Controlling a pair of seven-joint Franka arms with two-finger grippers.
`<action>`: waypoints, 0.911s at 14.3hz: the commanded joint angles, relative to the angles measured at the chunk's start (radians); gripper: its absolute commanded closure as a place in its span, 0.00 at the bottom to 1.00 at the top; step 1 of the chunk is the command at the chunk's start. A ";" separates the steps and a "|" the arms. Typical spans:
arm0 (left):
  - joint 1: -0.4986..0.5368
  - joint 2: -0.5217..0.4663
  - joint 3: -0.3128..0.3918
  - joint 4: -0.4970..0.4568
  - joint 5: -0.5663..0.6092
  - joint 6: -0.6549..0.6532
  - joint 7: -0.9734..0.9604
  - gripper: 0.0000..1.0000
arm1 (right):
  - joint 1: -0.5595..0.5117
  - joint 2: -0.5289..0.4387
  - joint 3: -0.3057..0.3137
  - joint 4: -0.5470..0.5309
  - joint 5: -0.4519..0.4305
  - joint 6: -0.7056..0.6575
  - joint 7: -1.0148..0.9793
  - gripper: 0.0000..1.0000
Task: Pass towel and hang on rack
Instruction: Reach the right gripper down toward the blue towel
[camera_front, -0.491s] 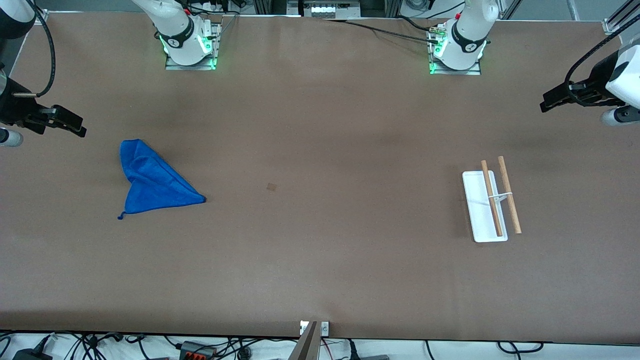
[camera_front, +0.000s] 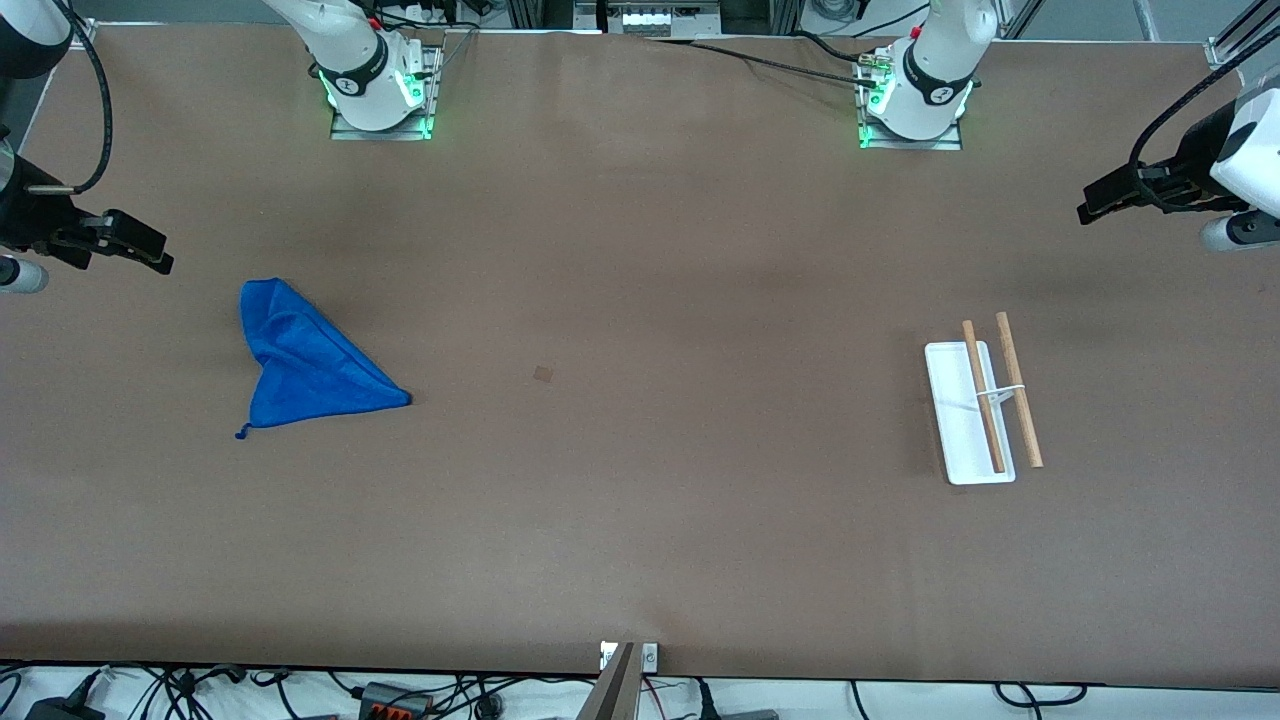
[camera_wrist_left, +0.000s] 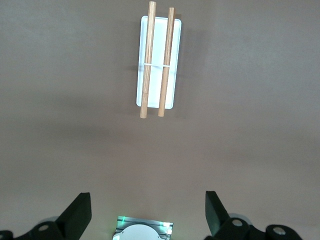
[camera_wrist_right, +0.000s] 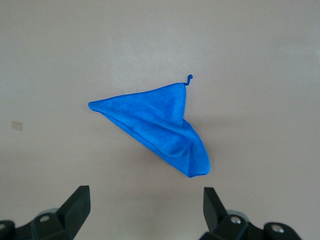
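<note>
While both arms hang raised at the 2 ends of the brown bench (camera_front: 640, 520), nothing on its surface is touched by either. The left end effector (camera_front: 1092, 205) is up in the air over the left arm's end of the bench; in the left wrist view its 2 black fingers (camera_wrist_left: 77, 212) stand spread wide with nothing between them. The right end effector (camera_front: 150, 250) is up over the right arm's end of the bench, its fingers (camera_wrist_right: 75, 205) likewise spread wide and empty.

Item 1: the bright royal-blue soft cloth towel (camera_front: 305, 370) lies crumpled flat on the bench in a rough triangle toward the right arm's end. A short loop tag (camera_front: 240, 433) sticks out at the corner nearest the front camera. In the right wrist view the towel (camera_wrist_right: 160, 127) lies in the open, apart from the right end effector's fingers.

Item 2: the small rack (camera_front: 975, 410), a flat white rectangular base with a thin white upright and 2 parallel light-brown wooden rods (camera_front: 1018, 390), stands on the bench toward the left arm's end, well apart from the towel. Both rods are bare. In the left wrist view the rack (camera_wrist_left: 158, 62) lies apart from the left end effector.

A small darker square mark (camera_front: 543, 374) shows on the bench between towel and rack, nearer the towel.
</note>
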 joint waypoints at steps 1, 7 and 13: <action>0.010 0.019 0.001 0.034 -0.020 -0.015 0.018 0.00 | -0.006 -0.002 0.004 -0.021 0.006 0.008 -0.018 0.00; 0.011 0.021 0.003 0.034 -0.025 -0.015 0.018 0.00 | 0.095 0.196 0.015 0.004 0.015 0.075 0.001 0.00; 0.011 0.022 0.010 0.034 -0.026 -0.015 0.018 0.00 | 0.173 0.386 0.016 0.002 0.014 0.196 -0.024 0.00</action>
